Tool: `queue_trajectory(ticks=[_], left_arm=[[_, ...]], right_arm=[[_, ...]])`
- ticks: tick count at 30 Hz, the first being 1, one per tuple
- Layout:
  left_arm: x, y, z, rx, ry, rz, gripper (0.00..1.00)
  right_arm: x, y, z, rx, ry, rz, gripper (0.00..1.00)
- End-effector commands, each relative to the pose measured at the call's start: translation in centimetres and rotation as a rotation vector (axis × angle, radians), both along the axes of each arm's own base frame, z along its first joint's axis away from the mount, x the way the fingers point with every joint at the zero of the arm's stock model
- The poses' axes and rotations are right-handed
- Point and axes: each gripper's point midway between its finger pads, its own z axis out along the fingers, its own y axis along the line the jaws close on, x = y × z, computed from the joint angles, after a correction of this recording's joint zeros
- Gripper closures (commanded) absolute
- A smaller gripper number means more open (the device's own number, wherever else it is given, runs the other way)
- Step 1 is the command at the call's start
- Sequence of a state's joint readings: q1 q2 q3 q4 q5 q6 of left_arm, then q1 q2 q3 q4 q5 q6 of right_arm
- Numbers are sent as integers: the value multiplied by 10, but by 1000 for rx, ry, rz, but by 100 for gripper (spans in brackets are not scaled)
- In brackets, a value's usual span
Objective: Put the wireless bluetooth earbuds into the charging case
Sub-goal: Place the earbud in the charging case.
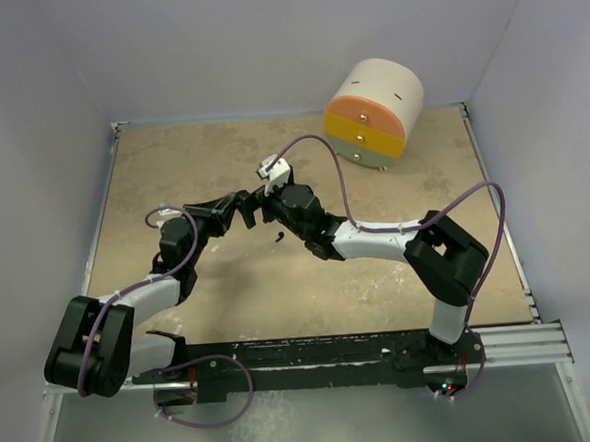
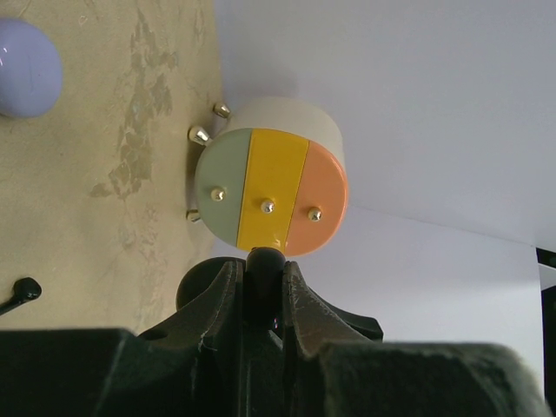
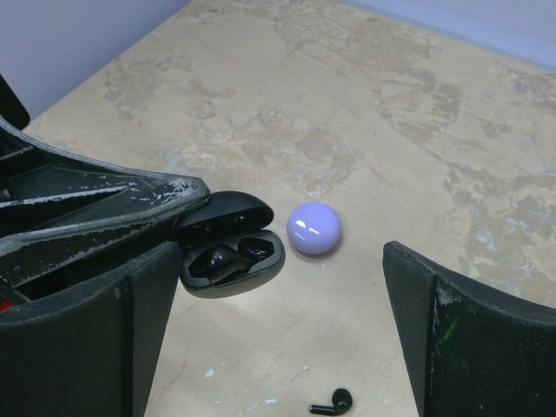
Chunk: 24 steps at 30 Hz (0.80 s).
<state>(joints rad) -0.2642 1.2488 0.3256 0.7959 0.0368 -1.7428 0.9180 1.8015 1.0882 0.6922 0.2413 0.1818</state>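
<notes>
My left gripper (image 2: 263,273) is shut on the black charging case (image 3: 233,252) and holds it well above the table with its lid open. One black earbud (image 3: 217,260) sits in the case's left slot; the other slot looks empty. A second black earbud (image 3: 333,404) lies loose on the table, also in the top view (image 1: 278,238) and the left wrist view (image 2: 21,292). My right gripper (image 3: 280,291) is wide open and empty, right beside the case and above the loose earbud. No lavender earbud shows.
A closed lavender round puck (image 3: 314,228) lies on the table just right of the case, also in the left wrist view (image 2: 23,66). A round cream drawer unit (image 1: 374,112) with green, yellow and orange fronts stands at the back right. Walls enclose the table.
</notes>
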Motion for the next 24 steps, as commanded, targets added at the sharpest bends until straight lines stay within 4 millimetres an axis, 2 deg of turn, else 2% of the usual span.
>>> queue_trajectory(ticks=[1,16,24], left_arm=[[1,-1,30,-28,-97,1,100],[0,-1,32,-30,-101,3,100],[-1,0,31,-29,-101,5,100]], right_arm=[[3,-1,22,58,-18,-17,0],[5,-49,29,58,-12,-92,0],[-3,-72,48,79,-35,-128,0]])
